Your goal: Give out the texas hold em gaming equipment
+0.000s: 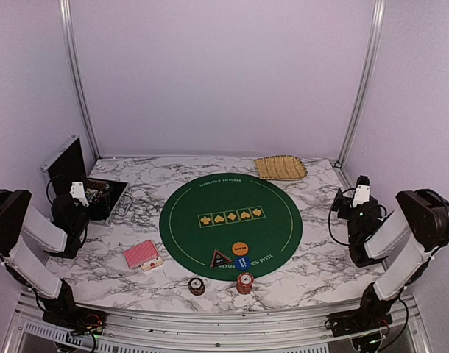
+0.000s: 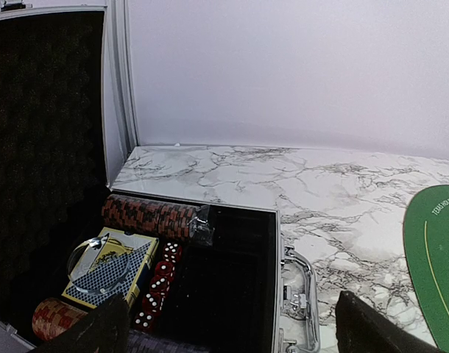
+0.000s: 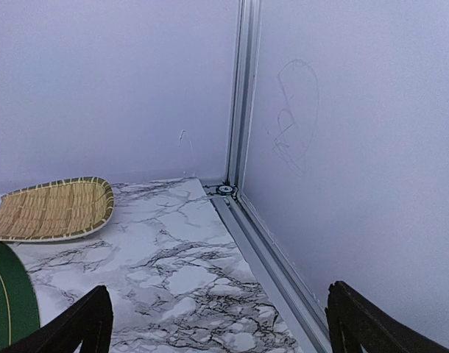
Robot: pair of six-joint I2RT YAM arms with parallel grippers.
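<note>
— So, which step is going on?
— Barely starting, I'd say: left gripper (image 2: 232,332) and right gripper (image 3: 218,327) are hanging spread, empty. Cards (image 1: 142,255), chips (image 1: 244,282) and marker buttons (image 1: 241,248) are sitting along the top view's lower middle; reaching there is next.

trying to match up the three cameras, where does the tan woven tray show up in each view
Top external: the tan woven tray lies at the back, right of centre, beyond the round green felt mat.
Left wrist: not in it.
Right wrist: at the left edge, mid-height.
Shared landmark: the mat, central from the top, at the right edge in the left wrist, in the bottom-left corner in the right wrist.
</note>
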